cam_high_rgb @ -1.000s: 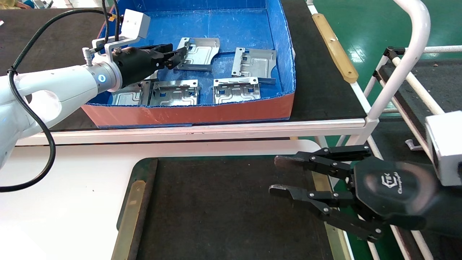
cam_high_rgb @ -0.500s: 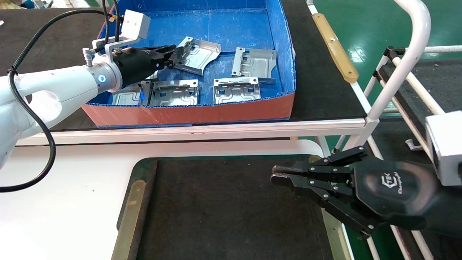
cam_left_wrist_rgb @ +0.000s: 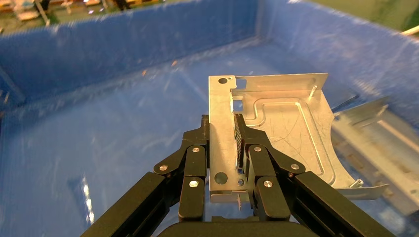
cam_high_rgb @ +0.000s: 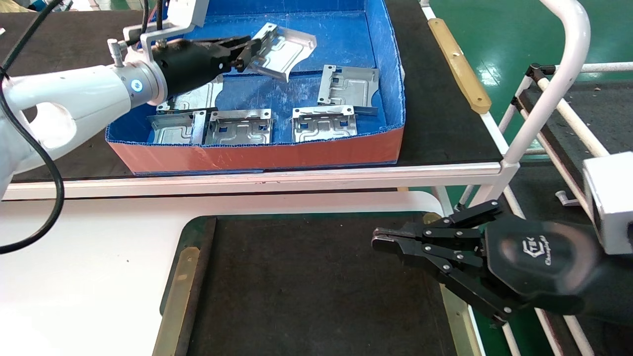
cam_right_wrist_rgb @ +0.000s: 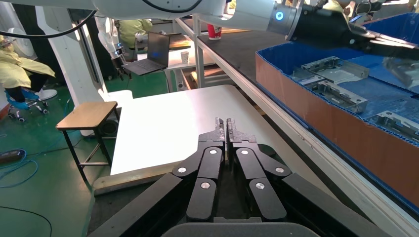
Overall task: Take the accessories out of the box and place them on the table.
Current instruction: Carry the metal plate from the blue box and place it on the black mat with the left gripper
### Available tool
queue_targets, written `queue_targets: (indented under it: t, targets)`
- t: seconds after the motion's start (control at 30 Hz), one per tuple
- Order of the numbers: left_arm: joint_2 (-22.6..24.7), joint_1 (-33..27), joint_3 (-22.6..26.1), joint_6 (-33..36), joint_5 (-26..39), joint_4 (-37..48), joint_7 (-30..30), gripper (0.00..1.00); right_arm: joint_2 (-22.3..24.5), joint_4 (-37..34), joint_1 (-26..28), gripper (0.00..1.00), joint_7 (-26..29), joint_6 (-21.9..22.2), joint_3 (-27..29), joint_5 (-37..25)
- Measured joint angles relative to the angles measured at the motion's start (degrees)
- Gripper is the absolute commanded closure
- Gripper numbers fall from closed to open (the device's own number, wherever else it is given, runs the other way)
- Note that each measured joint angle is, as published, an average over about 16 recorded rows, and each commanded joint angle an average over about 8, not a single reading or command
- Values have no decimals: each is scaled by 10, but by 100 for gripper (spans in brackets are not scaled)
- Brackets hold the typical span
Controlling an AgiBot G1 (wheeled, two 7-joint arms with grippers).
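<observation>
Your left gripper (cam_high_rgb: pixel 247 49), clamped on one accessory plate (cam_high_rgb: pixel 284 49), has lifted it clear of the box (cam_high_rgb: pixel 257 153) floor at upper left since a second ago; transfer to the table (cam_high_rgb: pixel 306 277) remains, right gripper (cam_high_rgb: pixel 378 242) closed, idle lower right.

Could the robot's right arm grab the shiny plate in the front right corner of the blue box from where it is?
Probably not yet. The right gripper is shut and sits low over the table, while that plate lies inside the box behind its orange front wall. It would have to rise, open and go over.

Blue box (cam_high_rgb: pixel 385 64) on black-matted bench (cam_high_rgb: pixel 440 113)
</observation>
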Motion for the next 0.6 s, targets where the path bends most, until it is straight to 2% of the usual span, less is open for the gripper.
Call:
queue_targets:
  t: [0.6]
  targets:
    - [-41,-20,19,210,13,-38,-16,100,0,0,0,0,0,0,0,0]
